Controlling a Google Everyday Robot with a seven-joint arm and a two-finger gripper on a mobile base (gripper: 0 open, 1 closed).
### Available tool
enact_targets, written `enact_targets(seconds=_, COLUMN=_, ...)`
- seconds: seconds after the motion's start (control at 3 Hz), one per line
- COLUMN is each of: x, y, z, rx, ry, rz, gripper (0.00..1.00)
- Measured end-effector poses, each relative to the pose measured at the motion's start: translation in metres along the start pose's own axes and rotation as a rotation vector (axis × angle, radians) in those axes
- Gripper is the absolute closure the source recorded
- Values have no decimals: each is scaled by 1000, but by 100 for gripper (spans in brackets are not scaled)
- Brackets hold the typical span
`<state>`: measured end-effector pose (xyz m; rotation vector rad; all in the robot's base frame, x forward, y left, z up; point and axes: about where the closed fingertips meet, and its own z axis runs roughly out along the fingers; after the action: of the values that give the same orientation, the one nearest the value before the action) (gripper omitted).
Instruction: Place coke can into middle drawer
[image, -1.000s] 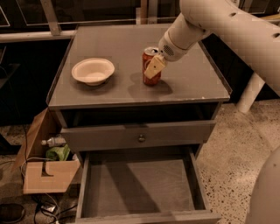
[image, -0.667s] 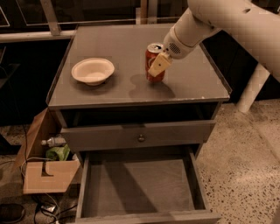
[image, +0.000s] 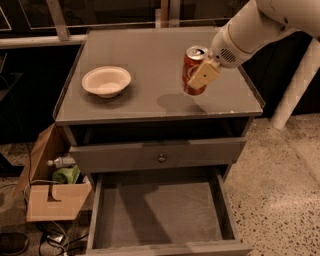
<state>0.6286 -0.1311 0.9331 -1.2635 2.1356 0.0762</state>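
My gripper (image: 198, 76) is shut on the red coke can (image: 192, 66) and holds it tilted, lifted a little above the right part of the cabinet top (image: 150, 50); the can's shadow lies on the top below it. One cream finger (image: 203, 75) crosses the can's front. The middle drawer (image: 157, 212) is pulled out wide open below, its dark-grey floor bare. It lies lower and nearer than the can.
A cream round bowl (image: 106, 81) sits on the left of the cabinet top. A shut drawer front with a small knob (image: 161, 158) is above the open drawer. A cardboard box (image: 52, 192) with a bottle and cables lies on the floor at left.
The gripper has lifted the coke can off the cabinet top and tilted it.
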Motion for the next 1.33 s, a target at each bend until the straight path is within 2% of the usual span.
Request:
enact_targets(seconds=0.33, x=-1, y=-7, z=1, rx=22, ry=-3, rz=-5, gripper=100)
enact_targets(seconds=0.67, x=-1, y=-7, z=1, rx=22, ry=-2, rz=-5, gripper=100)
enact_targets(seconds=1.0, x=42, y=11, z=-29, rx=26, ry=54, rz=45, gripper=100)
enact_targets(seconds=1.33, x=79, y=36, z=-58, rx=-5, ry=95, rz=74, gripper=100)
